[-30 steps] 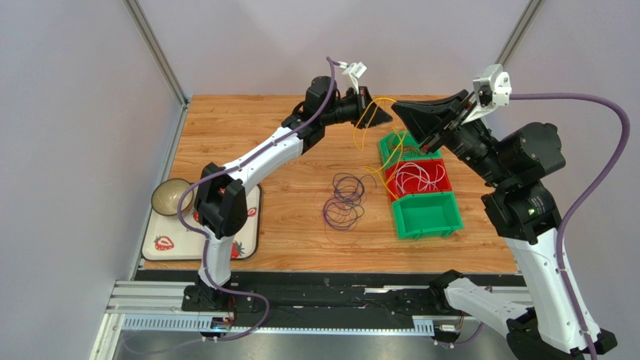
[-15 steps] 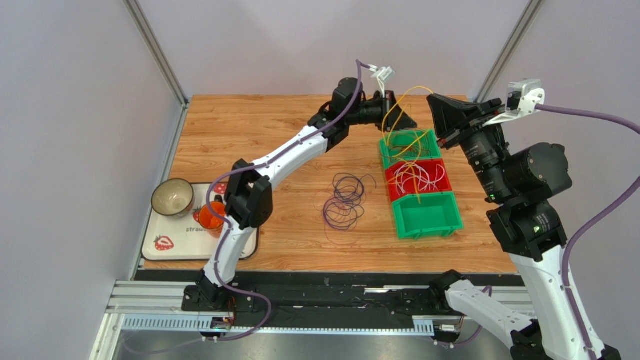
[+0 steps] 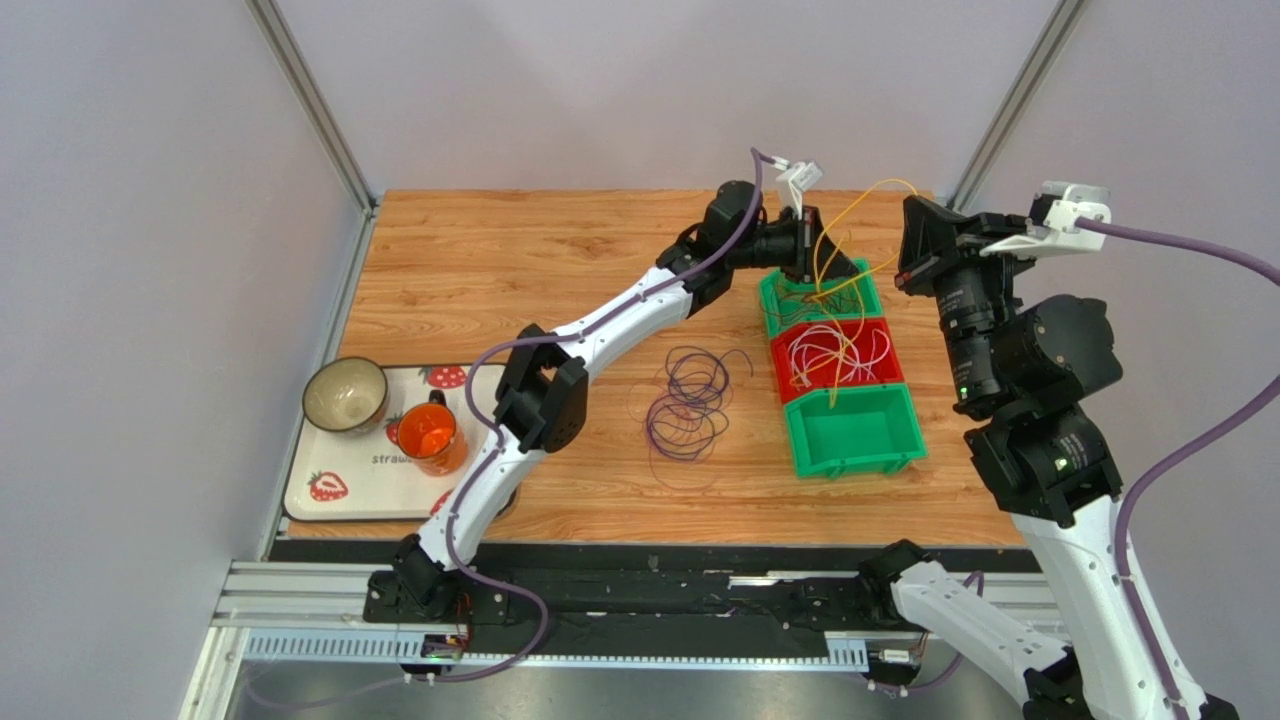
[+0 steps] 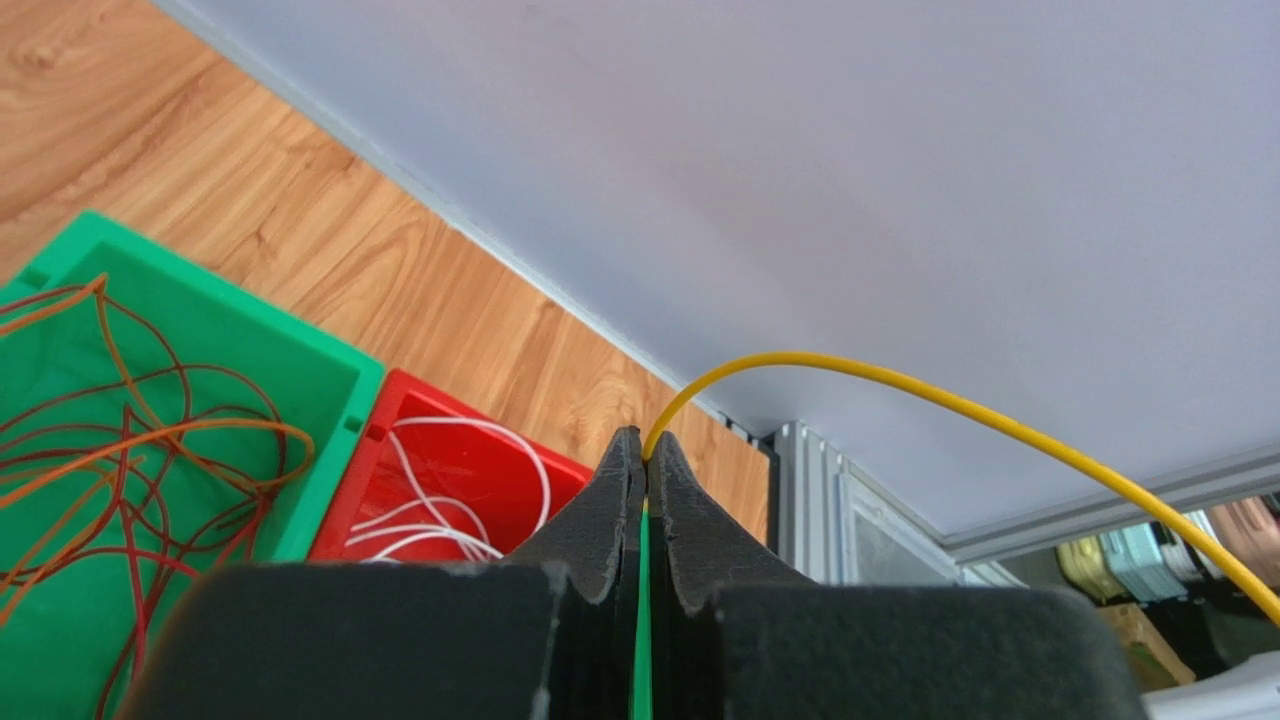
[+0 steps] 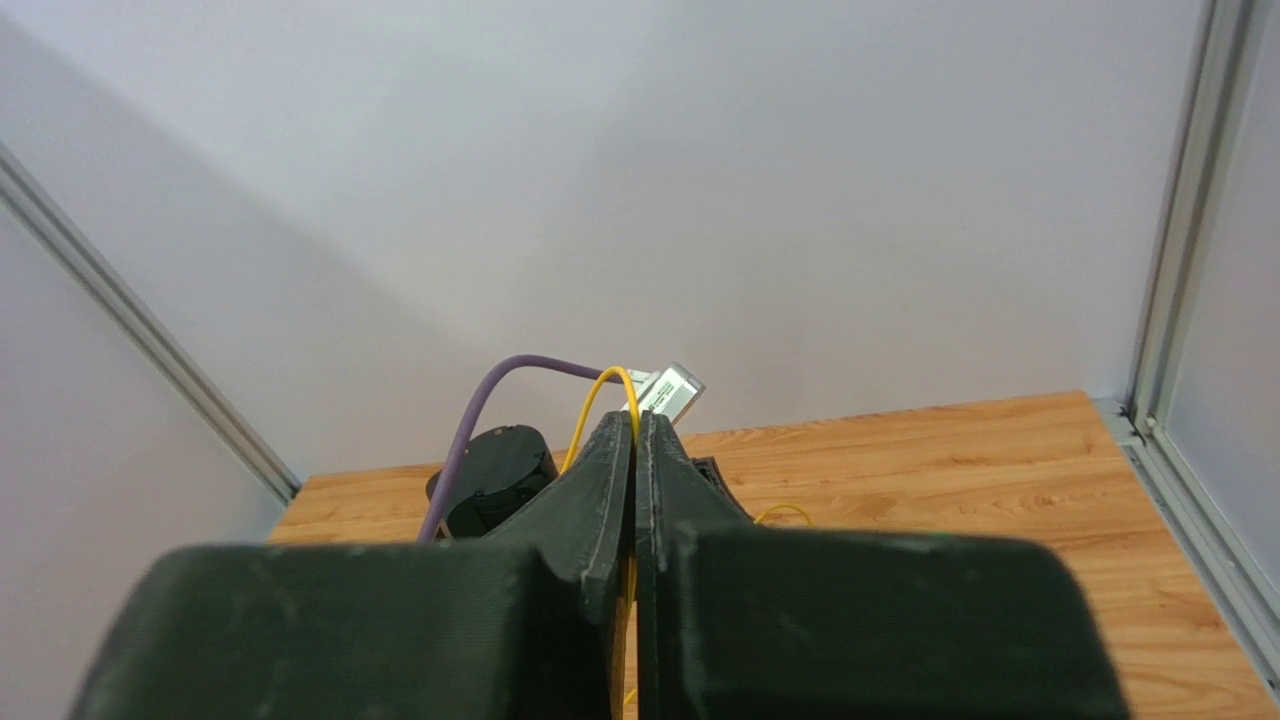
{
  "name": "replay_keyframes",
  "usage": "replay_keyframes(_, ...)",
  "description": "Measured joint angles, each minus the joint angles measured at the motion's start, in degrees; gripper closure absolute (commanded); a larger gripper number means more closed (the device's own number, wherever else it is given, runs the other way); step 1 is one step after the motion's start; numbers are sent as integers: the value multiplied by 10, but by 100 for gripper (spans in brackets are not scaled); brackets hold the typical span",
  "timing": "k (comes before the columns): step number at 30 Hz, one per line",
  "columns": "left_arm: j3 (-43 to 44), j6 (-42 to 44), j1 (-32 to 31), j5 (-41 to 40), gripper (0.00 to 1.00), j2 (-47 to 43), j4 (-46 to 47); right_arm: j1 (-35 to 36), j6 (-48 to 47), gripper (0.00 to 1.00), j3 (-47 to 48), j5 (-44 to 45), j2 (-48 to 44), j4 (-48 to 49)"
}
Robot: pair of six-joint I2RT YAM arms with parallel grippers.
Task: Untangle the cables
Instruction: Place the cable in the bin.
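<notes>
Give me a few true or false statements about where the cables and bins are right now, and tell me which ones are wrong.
1. The left gripper and the right gripper both have their fingers shut on the yellow cable. True.
2. The white cables lie in the near green bin. False: they lie in the red bin.
3. The purple cables lie on the table, outside every bin. True.
4. The red bin stands at the far end of the row. False: it stands between the far green bin and the near green bin.
</notes>
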Motion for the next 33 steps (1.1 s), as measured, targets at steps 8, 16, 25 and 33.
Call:
replay_keyframes(8,12,5,-3,-22,57,48,-19,0,0,100,-15,88,20,-2)
replay_keyframes(16,4,32,-4,-32,33,44,-72,0,-2,100,-9,205,62,-5)
replay_keyframes(25,-131,84,-4,-61,33,-31,-144,0,11,100,-7,244,53,-14)
replay_keyframes(33,-278,123,2,-103,36,-155,-197,0,61,100,-5,192,45,-56)
